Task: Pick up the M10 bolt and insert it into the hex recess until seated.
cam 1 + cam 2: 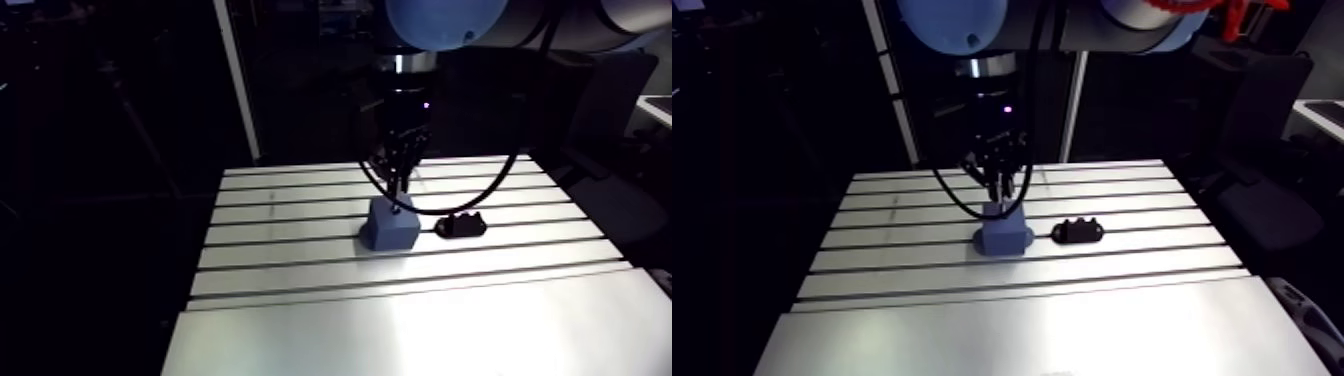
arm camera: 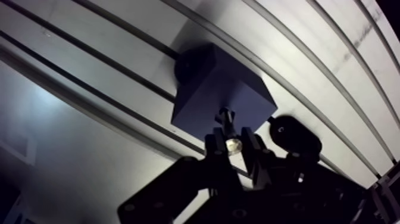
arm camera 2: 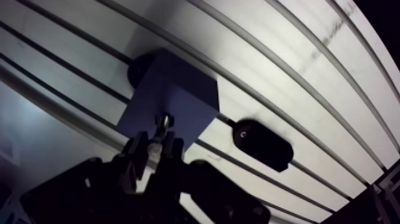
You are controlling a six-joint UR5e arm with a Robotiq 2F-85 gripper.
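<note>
Your slotted bench (image 1: 400, 320) carries a blue block (image 1: 390, 228). A black holder (image 1: 461, 226) lies just beside it, not touching. The end effector (image 2: 233, 142) stands over the block, its fingers closed narrowly on the M10 bolt (image 2: 228, 122), whose shank points at the block's top face. Judged step: insertion, bolt not yet seated. The hex recess cannot be made out. For the next move, centre the bolt squarely, then lower gently.

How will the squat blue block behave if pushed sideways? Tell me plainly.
The squat blue block sits flat and broad-based, so it probably won't tip. It looks rigid. On the smooth slotted aluminium table it may slide; no clamp is visible.
</note>
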